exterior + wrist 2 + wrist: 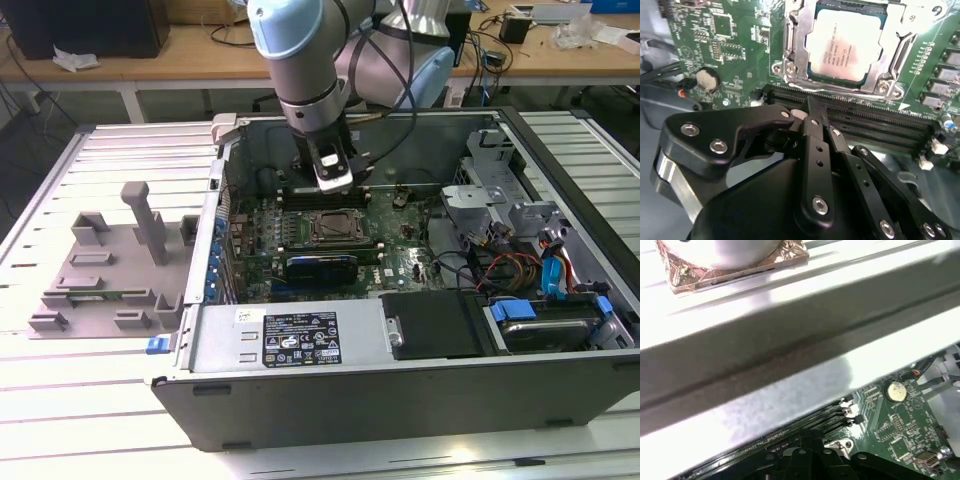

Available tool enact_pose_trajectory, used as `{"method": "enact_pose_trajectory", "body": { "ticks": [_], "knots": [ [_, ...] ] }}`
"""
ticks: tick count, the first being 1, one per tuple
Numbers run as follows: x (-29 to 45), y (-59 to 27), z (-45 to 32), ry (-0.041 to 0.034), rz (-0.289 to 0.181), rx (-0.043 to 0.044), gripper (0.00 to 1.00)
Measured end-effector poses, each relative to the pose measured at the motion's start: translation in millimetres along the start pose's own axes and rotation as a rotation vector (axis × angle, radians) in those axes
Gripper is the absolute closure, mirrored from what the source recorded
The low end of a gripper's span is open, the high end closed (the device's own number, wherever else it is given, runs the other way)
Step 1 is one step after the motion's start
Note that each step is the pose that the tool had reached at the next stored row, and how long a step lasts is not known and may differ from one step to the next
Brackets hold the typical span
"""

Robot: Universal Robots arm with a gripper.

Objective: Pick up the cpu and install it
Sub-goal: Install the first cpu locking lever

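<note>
In the exterior view, a grey tray (105, 275) lies left of the open computer case (420, 290). Inside the case, the cpu (847, 45) sits in the motherboard socket (790, 60). The gripper (812, 115) hovers beside it, fingers closed together, holding nothing.

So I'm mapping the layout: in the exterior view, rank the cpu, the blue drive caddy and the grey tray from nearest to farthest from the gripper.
1. The cpu, in its socket just below the gripper.
2. The blue drive caddy, toward the exterior view's right.
3. The grey tray, outside the case on the exterior view's left, only slightly farther.
</note>
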State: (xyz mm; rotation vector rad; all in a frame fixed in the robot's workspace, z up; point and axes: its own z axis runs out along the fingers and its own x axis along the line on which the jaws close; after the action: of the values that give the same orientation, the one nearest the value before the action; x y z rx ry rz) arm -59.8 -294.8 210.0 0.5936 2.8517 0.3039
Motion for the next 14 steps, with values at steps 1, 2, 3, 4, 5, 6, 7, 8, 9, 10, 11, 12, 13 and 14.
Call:
{"method": "enact_pose_trajectory", "body": {
  "ticks": [1, 2, 3, 4, 5, 6, 7, 8, 9, 10, 11, 12, 13, 14],
  "knots": [
    [-0.4, 0.6, -2.5, -0.0008, 0.000, 0.0016, 0.89],
    [-0.9, 1.4, -5.7, -0.0035, -0.002, 0.0081, 0.89],
    [-1.2, 1.8, -7.0, -0.0114, -0.007, 0.0275, 0.89],
    [-1.2, 1.8, -7.1, -0.0190, -0.012, 0.0489, 0.89],
    [-1.2, 1.8, -7.0, -0.0229, -0.014, 0.0646, 0.89],
    [-1.2, 1.8, -7.1, -0.0265, -0.018, 0.0847, 0.89],
    [-1.2, 1.7, -7.1, -0.0290, -0.021, 0.1064, 0.89],
    [-1.3, 1.7, -7.1, -0.0303, -0.023, 0.1237, 0.89],
    [-1.3, 1.5, -7.1, -0.0313, -0.026, 0.1432, 0.89],
    [-1.3, 1.5, -7.1, -0.0319, -0.027, 0.1497, 0.89],
    [-1.3, 1.5, -7.1, -0.0322, -0.028, 0.1513, 0.89],
    [-1.4, 1.5, -7.2, -0.0323, -0.028, 0.1516, 0.89],
    [-1.4, 1.5, -7.2, -0.0324, -0.028, 0.1518, 0.89],
    [-1.3, 1.5, -7.2, -0.0325, -0.028, 0.1522, 0.89]
  ]
}}
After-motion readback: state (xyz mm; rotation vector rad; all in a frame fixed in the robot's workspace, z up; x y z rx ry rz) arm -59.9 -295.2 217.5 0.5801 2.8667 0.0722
